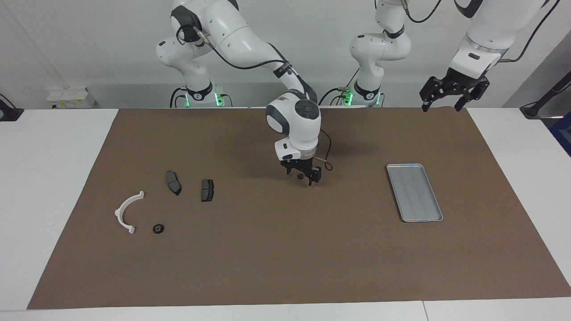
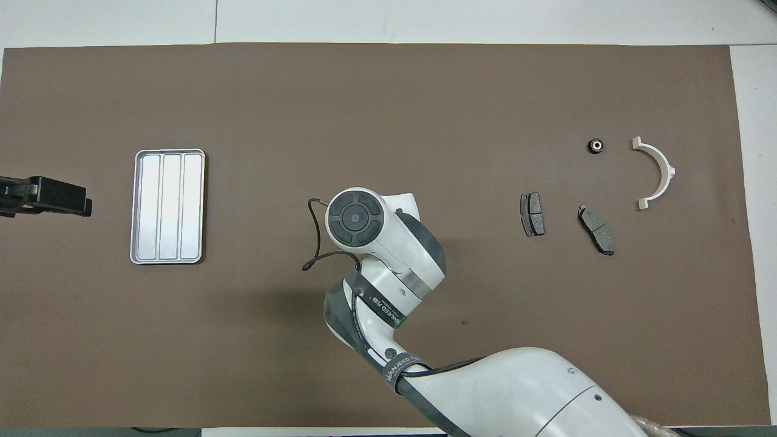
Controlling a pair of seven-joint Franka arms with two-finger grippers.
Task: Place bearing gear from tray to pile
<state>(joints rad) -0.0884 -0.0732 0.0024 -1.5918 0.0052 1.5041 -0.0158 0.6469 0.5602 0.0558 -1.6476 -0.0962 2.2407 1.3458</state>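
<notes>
Hanging low over the middle of the brown mat (image 1: 285,249), the right gripper (image 1: 301,174) points straight down with its black fingers apart, and a small dark round bearing gear (image 1: 300,176) shows between the fingertips. Whether the gear sits on the mat or is lifted just off it, I cannot tell. In the overhead view the arm's white wrist covers both gripper and gear.

The flat rectangular silver-grey metal tray (image 1: 414,192) with rounded corners, a raised rim and 3 lengthwise channels lies toward the left arm's end of the mat – at about 3 o'clock from the right gripper in the facing view, well apart from it. Nothing rests in it.

The pile lies toward the right arm's end, at about 9 o'clock from the gripper in that same view: a white curved plastic arc bracket (image 1: 127,212), 2 dark grey brake-pad-shaped pieces (image 1: 173,182) (image 1: 207,190) lying near each other and closer to the robots than the bracket, and a second small black round bearing part (image 1: 158,228) just beside the bracket's end. None of these touch one another.

The left gripper (image 1: 447,99) waits raised in the air – over the mat's edge at the left arm's end, at about 12 o'clock from the tray – with its fingers spread and nothing between them.
</notes>
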